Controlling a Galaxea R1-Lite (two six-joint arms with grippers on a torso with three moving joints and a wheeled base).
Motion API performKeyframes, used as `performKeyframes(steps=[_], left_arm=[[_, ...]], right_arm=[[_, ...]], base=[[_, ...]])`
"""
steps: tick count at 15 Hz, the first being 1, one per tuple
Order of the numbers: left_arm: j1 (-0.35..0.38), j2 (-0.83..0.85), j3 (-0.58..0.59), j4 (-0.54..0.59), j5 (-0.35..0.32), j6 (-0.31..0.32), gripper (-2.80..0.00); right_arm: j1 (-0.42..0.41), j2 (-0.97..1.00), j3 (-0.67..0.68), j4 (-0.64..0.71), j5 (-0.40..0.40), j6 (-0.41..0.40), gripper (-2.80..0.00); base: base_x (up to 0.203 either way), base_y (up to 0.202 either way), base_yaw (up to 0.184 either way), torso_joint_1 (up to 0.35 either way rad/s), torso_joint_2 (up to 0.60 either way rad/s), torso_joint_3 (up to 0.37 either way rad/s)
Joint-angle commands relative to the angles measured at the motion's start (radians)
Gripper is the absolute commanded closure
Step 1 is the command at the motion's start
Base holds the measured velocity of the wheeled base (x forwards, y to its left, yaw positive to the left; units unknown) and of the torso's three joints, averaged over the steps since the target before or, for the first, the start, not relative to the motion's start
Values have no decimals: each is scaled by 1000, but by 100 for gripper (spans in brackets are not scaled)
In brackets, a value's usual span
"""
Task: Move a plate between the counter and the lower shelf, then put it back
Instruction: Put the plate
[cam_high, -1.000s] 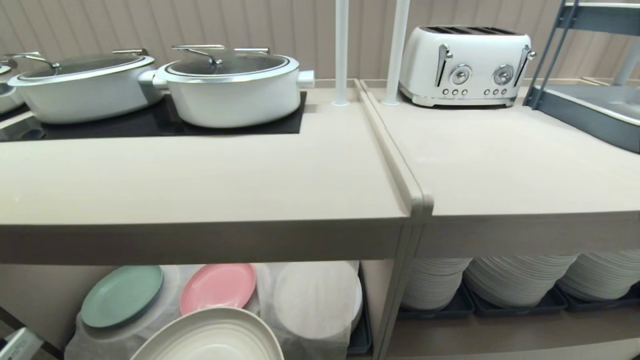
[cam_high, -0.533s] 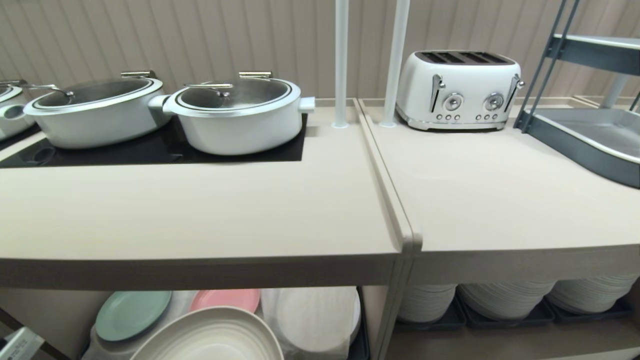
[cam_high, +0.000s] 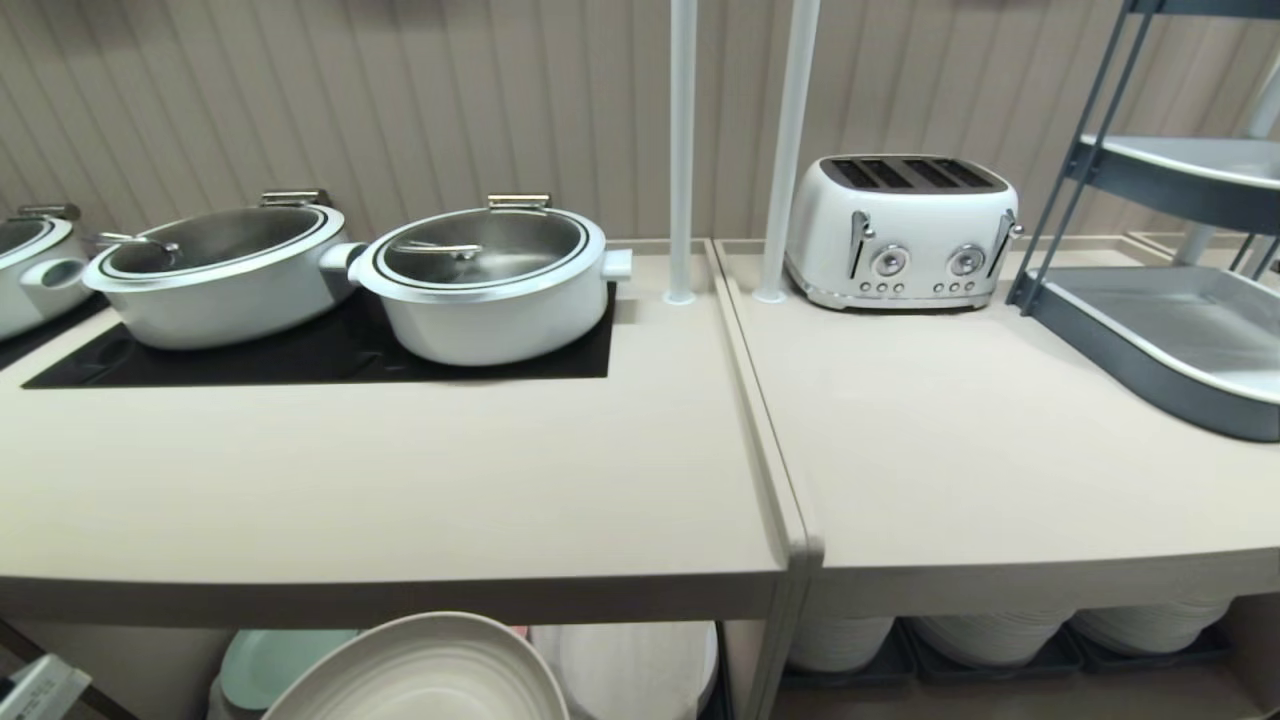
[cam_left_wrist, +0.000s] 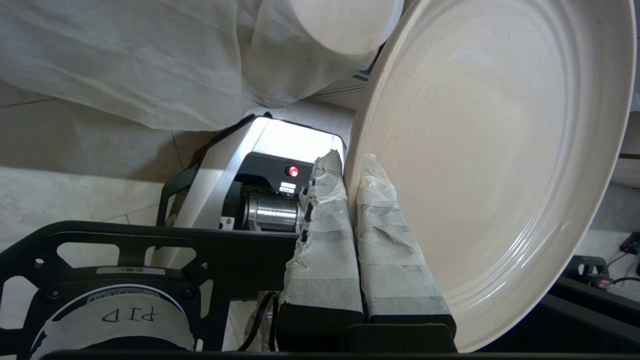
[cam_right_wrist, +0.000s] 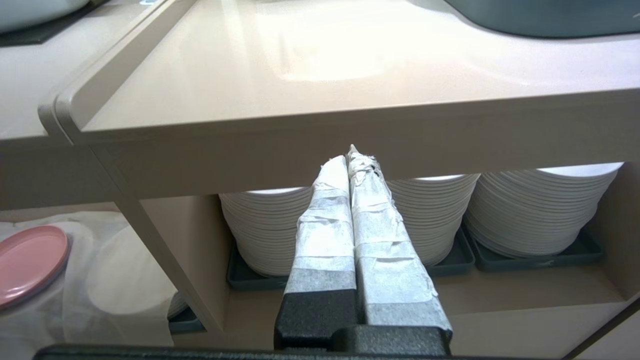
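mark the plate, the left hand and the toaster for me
plate (cam_left_wrist: 490, 165): left wrist view, inner face.
left hand (cam_left_wrist: 351, 165): left wrist view, between the taped fingertips pinching the rim.
toaster (cam_high: 900, 235): head view, front face.

The counter (cam_high: 400, 490) is viewed from above and in front by the head camera, faced toward the wall at twelve o'clock. The plate (cam_left_wrist: 495, 150) is seen at very close range from the left wrist camera. The stacked white plates (cam_right_wrist: 540, 210) are faced from nearby by the right wrist camera and shared with the head view at five o'clock.
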Motion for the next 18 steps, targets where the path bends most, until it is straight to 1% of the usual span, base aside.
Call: performKeyframes(steps=[1,7,18], left_arm=[[-2,1,0,2,1,-8,0],[-2,0,-1,2,1,-10,0],[-2,-2,-3,4,1,-10,0]], right_arm=[[0,0,0,0,0,0,0],[0,0,0,0,0,0,0],[0,0,0,0,0,0,0]], base=[[0,0,0,254,-528,-276],[0,0,0,187,-383,-201],[0,0,0,158,-325,-165]])
